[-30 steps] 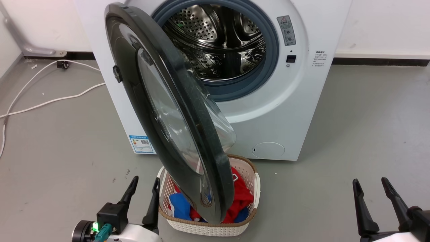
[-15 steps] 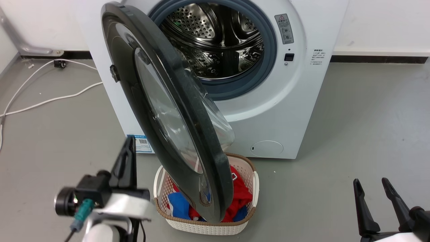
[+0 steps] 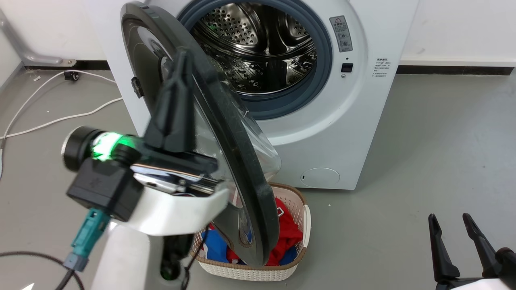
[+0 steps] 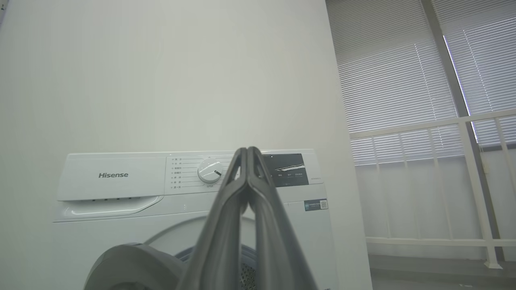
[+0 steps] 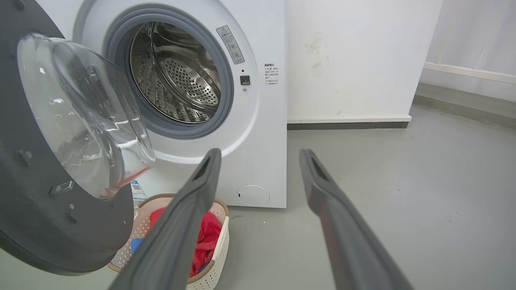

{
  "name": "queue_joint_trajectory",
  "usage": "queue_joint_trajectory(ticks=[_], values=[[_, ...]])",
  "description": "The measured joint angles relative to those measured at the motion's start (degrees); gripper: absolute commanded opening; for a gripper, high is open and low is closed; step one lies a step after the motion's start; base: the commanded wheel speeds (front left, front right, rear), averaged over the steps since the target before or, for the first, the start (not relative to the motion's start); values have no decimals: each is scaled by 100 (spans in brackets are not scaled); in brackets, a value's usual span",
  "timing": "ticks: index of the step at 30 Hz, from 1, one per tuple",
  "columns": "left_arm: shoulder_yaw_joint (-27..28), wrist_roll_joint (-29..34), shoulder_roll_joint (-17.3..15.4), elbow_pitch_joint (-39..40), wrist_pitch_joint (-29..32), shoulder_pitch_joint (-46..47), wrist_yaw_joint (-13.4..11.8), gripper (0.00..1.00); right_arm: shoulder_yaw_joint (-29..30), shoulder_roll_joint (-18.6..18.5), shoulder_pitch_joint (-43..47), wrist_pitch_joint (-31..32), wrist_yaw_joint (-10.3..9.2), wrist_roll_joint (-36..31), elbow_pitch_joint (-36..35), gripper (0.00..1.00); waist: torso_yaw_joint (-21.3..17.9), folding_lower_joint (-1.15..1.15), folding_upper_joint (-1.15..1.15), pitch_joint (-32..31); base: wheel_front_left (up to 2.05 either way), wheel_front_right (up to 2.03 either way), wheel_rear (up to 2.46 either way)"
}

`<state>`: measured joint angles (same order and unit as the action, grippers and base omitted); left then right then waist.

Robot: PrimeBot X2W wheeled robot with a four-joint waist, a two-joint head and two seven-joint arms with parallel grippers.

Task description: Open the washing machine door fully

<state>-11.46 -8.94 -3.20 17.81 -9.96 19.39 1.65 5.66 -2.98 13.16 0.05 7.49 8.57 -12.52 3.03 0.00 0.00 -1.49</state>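
Hanging half open from the washer's [image 3: 342,133] left front edge: the door [image 3: 242,161]
The left claw [image 3: 182,58], fingers pressed together before the door's outer face, should slip behind its free edge, clear of the glass bulge [image 5: 80,112], and push along the hinge arc.

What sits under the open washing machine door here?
A white laundry basket with a brown rim, holding red and blue clothes. The washing machine door hangs over its middle, so the contents there cannot be seen.
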Motion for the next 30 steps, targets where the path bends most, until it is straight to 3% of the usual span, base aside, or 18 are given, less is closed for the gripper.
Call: queue_joint_trajectory(ticks=[8, 18, 24, 30], values=[[-1336, -521, 25, 388, 605, 15, -88, 0, -3, 0, -14, -2, 0, -9, 22, 100, -12, 0, 0, 10, 0, 0, 0], [-3126, -1069, 32, 146, 1201, -648, 92, 0, 22, 2, -13, 7, 0, 14, 34, 100, 94, 0, 0, 74, 0, 0, 0], [-3505, -1156, -120, -270, 1443, -1022, 147, 0, 9, 3, -15, 64, 0, 3, 11, 100, 132, 0, 0, 138, 0, 0, 0], [-3511, -1224, -259, -813, 1454, -1289, 60, 0, 15, 2, -15, 110, 0, 5, 4, 100, 138, 0, 0, 199, 0, 0, 0]])
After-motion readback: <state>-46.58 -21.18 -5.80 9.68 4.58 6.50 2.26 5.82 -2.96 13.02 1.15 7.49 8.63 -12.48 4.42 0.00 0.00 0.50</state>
